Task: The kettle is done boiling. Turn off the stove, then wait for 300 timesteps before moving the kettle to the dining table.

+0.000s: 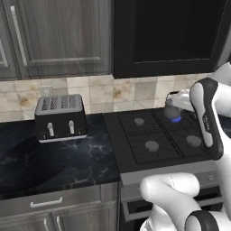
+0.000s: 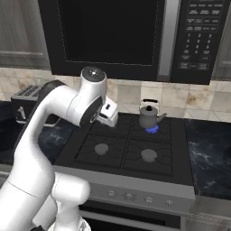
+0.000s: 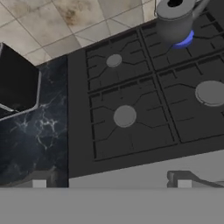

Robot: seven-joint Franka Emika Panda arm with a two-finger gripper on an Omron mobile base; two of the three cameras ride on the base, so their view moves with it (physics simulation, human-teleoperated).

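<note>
Black marble counter (image 1: 54,158) fills the lower left of the left base view, running under a grey wood cabinet (image 1: 54,36) at the upper left. Beside it, the stove (image 2: 131,149) takes the middle of the right base view, its silver knob strip (image 2: 135,196) along the lower edge. A microwave (image 2: 135,36) spans the top of that frame. The toaster (image 1: 61,117) sits left of centre in the left base view, on the counter. The kettle (image 2: 148,116) stands upright on the back right burner, just right of centre, with a blue flame (image 2: 152,130) under it. The gripper (image 3: 111,183), at the bottom of the hand view, has its fingers spread wide and holds nothing.
</note>
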